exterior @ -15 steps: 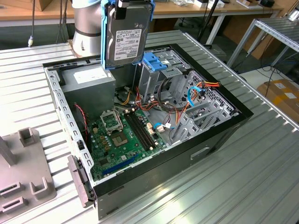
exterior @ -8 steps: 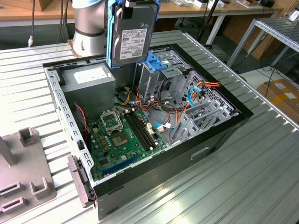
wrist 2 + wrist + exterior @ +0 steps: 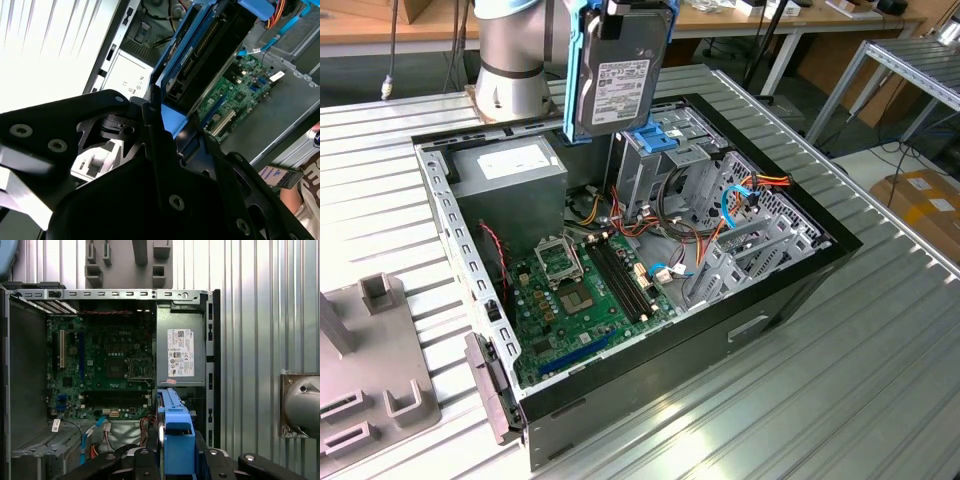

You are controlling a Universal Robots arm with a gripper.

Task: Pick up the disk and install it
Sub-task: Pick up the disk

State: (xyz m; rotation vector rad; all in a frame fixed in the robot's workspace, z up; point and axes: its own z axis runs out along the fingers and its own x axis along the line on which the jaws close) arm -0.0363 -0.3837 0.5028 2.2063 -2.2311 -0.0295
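Observation:
The disk [image 3: 618, 78] hangs upright above the back of the open computer case [image 3: 790, 300], its white label facing the exterior view and blue rails along its sides. My gripper [image 3: 620, 12] is shut on the disk's upper end. In the second wrist view the black fingers [image 3: 155, 125] clamp the blue rail, and the disk [image 3: 210, 45] stretches away toward the case interior. In the first wrist view the disk's blue rail [image 3: 175, 432] stands edge-on between the fingers, above the gap beside the power supply. The disk hovers just over the blue-topped drive cage [image 3: 658, 140], apart from it.
Inside the case lie a green motherboard [image 3: 585, 290], a grey power supply [image 3: 510, 170] and orange and blue cables [image 3: 745, 195]. The arm's base [image 3: 515, 60] stands behind the case. A grey fixture [image 3: 370, 350] sits at the exterior view's left. A person's hand holds a phone [image 3: 280, 175].

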